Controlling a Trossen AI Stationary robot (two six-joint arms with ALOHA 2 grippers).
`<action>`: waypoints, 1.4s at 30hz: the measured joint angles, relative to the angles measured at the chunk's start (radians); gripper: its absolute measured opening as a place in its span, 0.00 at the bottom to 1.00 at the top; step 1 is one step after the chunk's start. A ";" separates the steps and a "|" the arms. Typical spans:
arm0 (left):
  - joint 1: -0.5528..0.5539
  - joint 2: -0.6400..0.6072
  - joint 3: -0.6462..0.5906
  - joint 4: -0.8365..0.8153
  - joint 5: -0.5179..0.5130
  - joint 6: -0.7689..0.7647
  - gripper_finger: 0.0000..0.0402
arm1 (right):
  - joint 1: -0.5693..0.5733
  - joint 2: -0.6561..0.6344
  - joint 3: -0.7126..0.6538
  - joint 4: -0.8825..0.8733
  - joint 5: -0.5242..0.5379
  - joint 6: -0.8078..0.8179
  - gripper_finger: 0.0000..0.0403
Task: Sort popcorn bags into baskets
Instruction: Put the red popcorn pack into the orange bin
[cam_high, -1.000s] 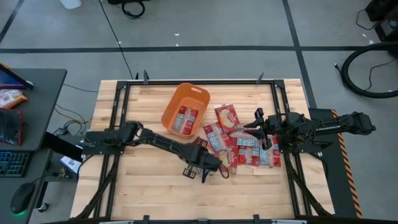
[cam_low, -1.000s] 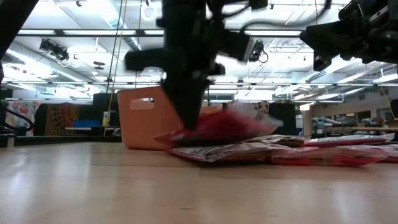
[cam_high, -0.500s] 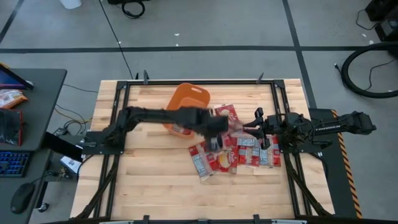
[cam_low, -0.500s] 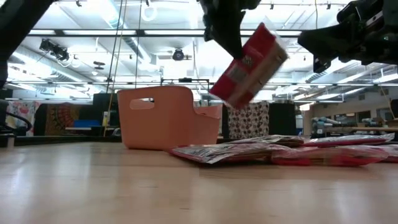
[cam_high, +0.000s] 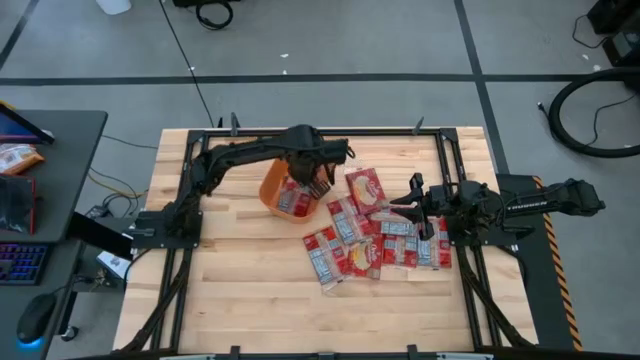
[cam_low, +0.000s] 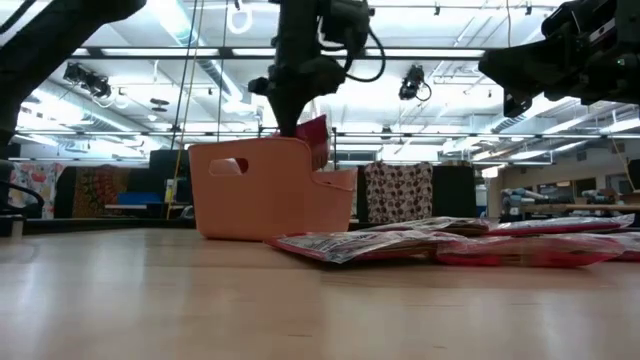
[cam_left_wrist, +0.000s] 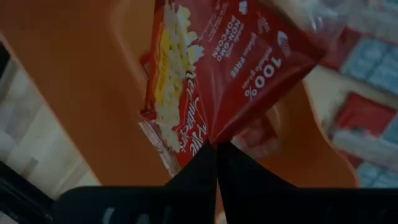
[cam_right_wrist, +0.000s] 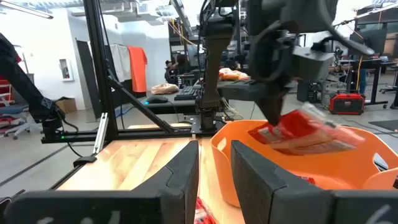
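Observation:
The orange basket (cam_high: 268, 186) stands at the table's far middle, with red popcorn bags (cam_high: 296, 199) lying inside. My left gripper (cam_high: 320, 182) hangs over the basket's right end, shut on one red bag (cam_left_wrist: 230, 68); in the low view that bag (cam_low: 314, 140) dips behind the basket wall (cam_low: 250, 200). Several more bags (cam_high: 375, 243) lie flat in a loose pile right of the basket. My right gripper (cam_high: 413, 207) hovers open above the pile's right part, touching nothing. My left gripper pinches the bag by one edge (cam_left_wrist: 208, 134) between its two fingers (cam_left_wrist: 199, 165), coming from above and pointing down. The bag hangs tilted below the fingers, its lower part inside the basket's rim (cam_right_wrist: 249, 134). I cannot tell whether it touches the bags inside.
A black frame rail (cam_high: 320, 131) runs along the table's far edge, with more rails on both sides. Bare wood (cam_high: 240, 280) spreads over the near left of the table. A desk with a keyboard (cam_high: 20, 262) stands left of the table.
My left gripper has lifted a bag off the near-left side of the pile, swung it up and toward the far edge, and now holds it low over the basket. The bag went from lying on the pile to hanging partly inside the basket. The right arm has kept still.

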 joint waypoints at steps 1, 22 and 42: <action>0.007 -0.002 -0.009 0.012 -0.001 -0.004 0.07 | 0.000 0.000 0.000 0.000 0.000 0.000 0.25; -0.174 0.087 -0.020 0.530 -0.023 0.531 0.40 | -0.001 0.018 0.000 -0.012 0.010 -0.008 0.25; -0.349 0.259 -0.021 0.454 -0.190 0.870 0.46 | -0.003 0.046 0.000 0.006 0.017 -0.026 0.25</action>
